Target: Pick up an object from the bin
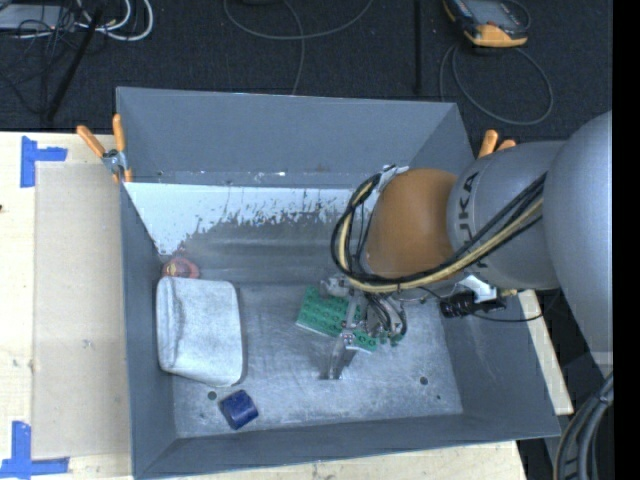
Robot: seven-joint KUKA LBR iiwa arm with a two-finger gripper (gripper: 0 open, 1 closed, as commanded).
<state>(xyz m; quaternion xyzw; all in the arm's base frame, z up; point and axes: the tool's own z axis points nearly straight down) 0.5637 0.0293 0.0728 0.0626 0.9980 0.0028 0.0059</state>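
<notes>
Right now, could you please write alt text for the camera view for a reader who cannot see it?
A robot arm's gripper reaches down toward a green circuit board near the middle of a grey metal bin. Further left in the view lie a whitish cloth-like bundle, a small blue block and a small pinkish thing.

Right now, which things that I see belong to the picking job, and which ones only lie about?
Job: hand, over green circuit board mid-bin; grey bin; folded white cloth, left; small blue block, front left; small pinkish thing behind the cloth.
Lying about: two orange-and-black devices and cables on the dark floor beyond the bin.
</notes>
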